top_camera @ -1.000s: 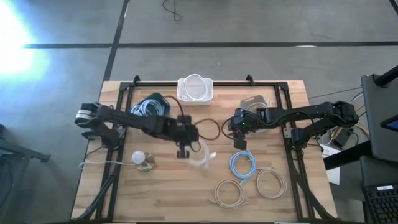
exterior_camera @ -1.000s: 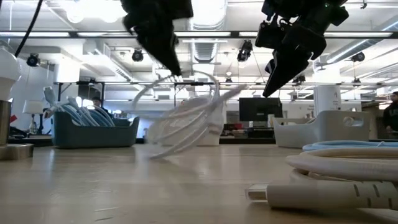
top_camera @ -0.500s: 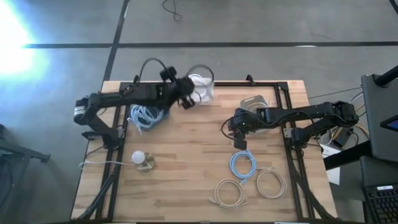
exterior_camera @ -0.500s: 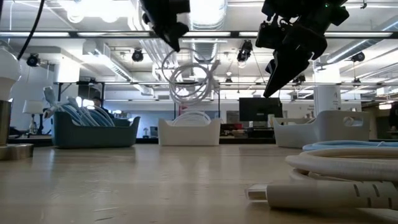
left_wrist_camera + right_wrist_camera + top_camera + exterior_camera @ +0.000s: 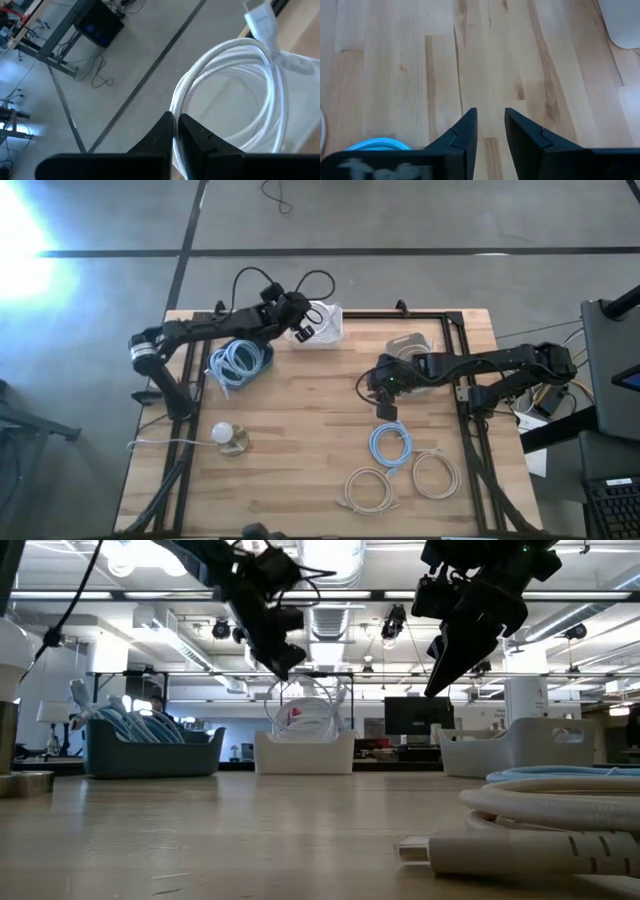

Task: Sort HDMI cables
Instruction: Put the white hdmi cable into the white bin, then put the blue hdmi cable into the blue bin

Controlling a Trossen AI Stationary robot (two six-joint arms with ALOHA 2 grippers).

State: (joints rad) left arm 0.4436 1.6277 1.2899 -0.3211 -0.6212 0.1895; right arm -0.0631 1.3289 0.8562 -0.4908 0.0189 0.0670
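My left gripper (image 5: 303,332) is shut on a white coiled HDMI cable (image 5: 300,712) over the white bin (image 5: 332,330) at the table's far edge. The coil (image 5: 235,95) shows its plug (image 5: 262,22) at the top of the loop. A dark bin (image 5: 262,360) at the far left holds light blue coils (image 5: 236,365). A blue coil (image 5: 390,445) and two beige coils (image 5: 368,488) (image 5: 435,473) lie flat near the right front. My right gripper (image 5: 384,408) hovers open above the boards beyond the blue coil, nothing between its fingers (image 5: 465,127). My left gripper pinches the bundled turns on one side of the white coil (image 5: 176,116) between its two fingers. The fingers come slanting down from the table's left. The coil hangs below the fingers, clear of the table, its lower edge level with the white bin's rim (image 5: 305,735).
A pale grey bin (image 5: 405,345) stands at the far edge, right of the white one. A small white knob on a tan base (image 5: 229,437) sits near the left front. Black frame rails (image 5: 465,395) run along the table's sides and far edge.
My left gripper has swung from mid-table toward the far edge, turning its wrist, with the white coil lifted clear. The coil first rose high above the white bin. It now hangs lower, over that bin.
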